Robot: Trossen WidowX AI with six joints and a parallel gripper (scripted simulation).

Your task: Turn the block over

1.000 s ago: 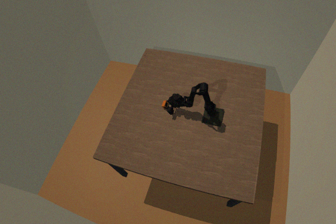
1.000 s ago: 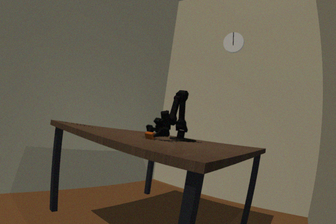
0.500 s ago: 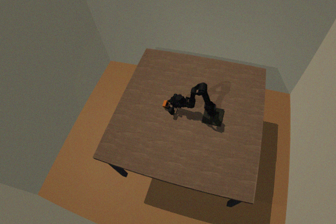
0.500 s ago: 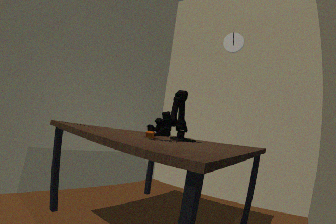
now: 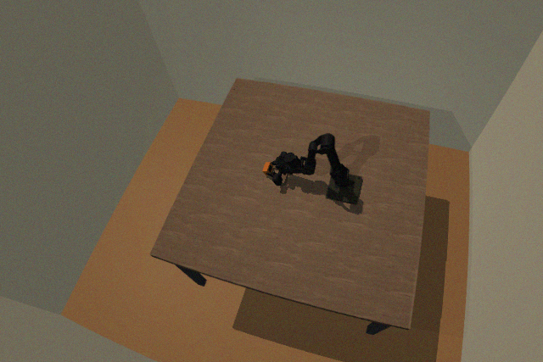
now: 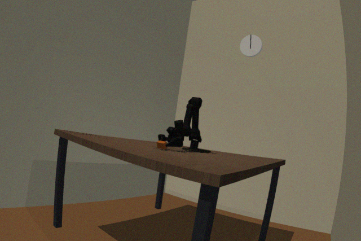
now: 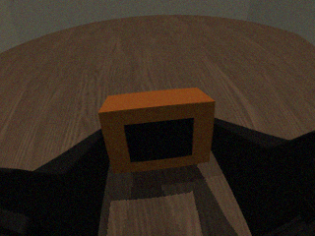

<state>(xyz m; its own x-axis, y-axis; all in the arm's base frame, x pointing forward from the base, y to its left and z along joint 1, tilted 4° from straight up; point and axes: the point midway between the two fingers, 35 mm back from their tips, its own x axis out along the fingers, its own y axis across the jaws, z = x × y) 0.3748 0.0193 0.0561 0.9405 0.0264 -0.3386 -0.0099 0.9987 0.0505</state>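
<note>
The orange block (image 5: 266, 167) (image 6: 161, 144) (image 7: 157, 116) is held between the two dark fingers of my gripper (image 5: 270, 169) (image 6: 163, 142) (image 7: 157, 129). The gripper is shut on it and lies close to level, low over the table (image 5: 280, 235) (image 6: 186, 159) (image 7: 162, 54). In the wrist view the dark rectangular mark (image 7: 159, 141) is on the upright side that faces back toward the wrist camera. A plain orange side is on top. The block is at or just above the table top; its underside is hidden, so contact cannot be told.
The arm's base plate (image 5: 350, 190) is on the table, to the right of the gripper in the top view. The table's left edge lies beyond the block in that view. A round clock (image 6: 250, 45) hangs on the wall. No other object shows on the table.
</note>
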